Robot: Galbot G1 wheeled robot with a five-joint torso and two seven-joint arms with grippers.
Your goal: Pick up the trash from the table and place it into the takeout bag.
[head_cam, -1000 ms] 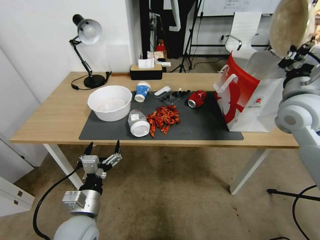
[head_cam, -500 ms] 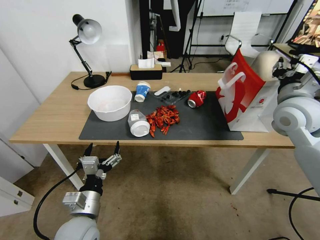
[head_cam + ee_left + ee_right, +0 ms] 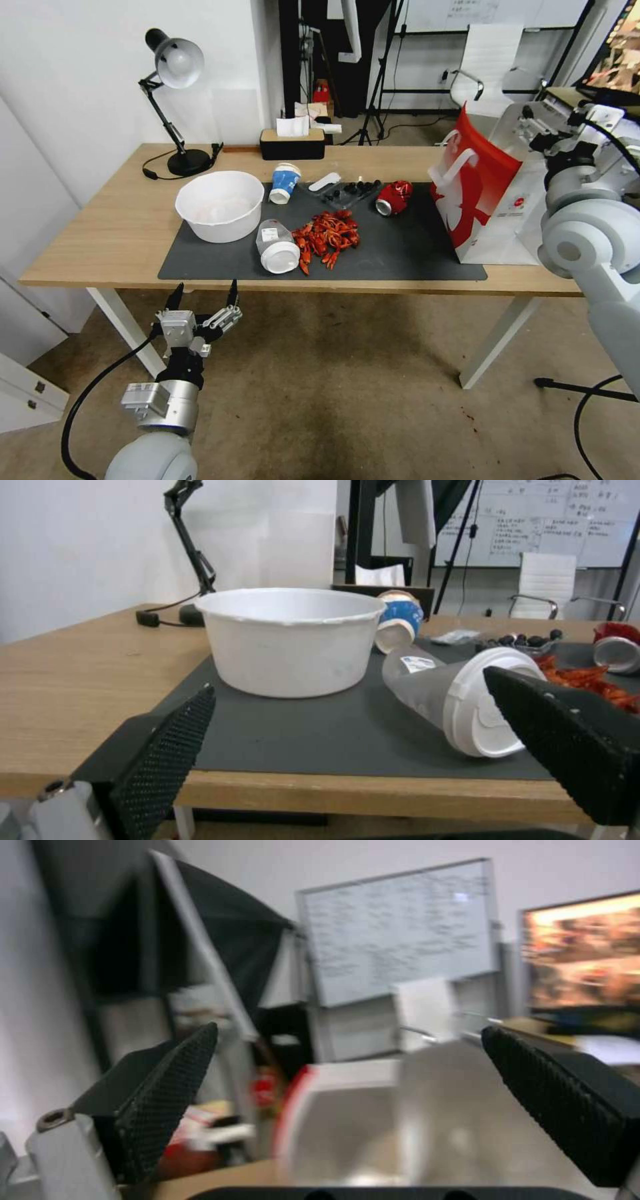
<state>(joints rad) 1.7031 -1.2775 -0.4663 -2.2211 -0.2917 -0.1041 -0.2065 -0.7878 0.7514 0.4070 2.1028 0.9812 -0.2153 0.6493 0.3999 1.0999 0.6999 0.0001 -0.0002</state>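
Here, my right gripper [image 3: 347, 1100] hangs above the takeout bag's [image 3: 493, 200] open mouth at the table's [image 3: 100, 247] right end, fingers spread wide and holding nothing. My left gripper [image 3: 203, 300] waits low before the table's front edge, equally wide and empty. On the dark mat [image 3: 400, 253] lie the white-lidded clear cup [image 3: 277, 247] on its side, the blue-and-white paper cup [image 3: 285, 183], a white bowl [image 3: 220, 205] and a red can [image 3: 395, 198].
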